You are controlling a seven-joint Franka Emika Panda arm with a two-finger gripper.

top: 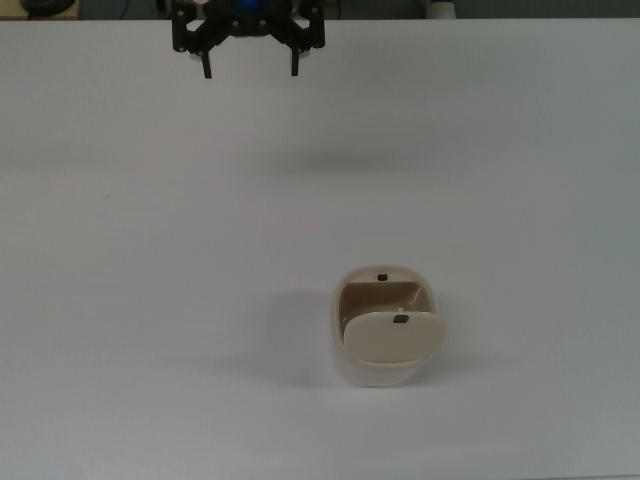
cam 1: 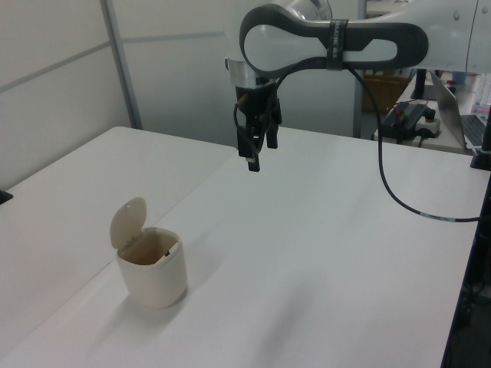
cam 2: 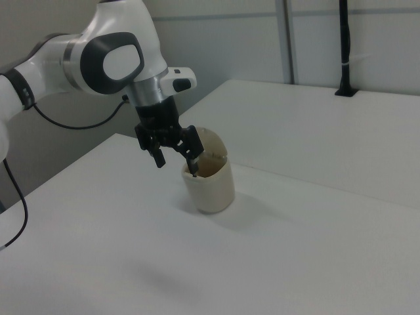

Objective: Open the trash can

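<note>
Nothing seems left to do: the trash can (top: 384, 327) stands on the white surface (top: 150, 300) with its beige lid (cam 1: 127, 222) tipped up and the inside showing. My hand (top: 249, 62) hangs high, well apart from it, fingers spread and holding nothing. From the right view my fingers overlap the rim, and the small black button (top: 382, 277) is barely legible.

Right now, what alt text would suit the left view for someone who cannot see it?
A small cream trash can stands on a white table, its lid flipped up. A white robot arm holds its open black claw in the air, well apart from it.
</note>
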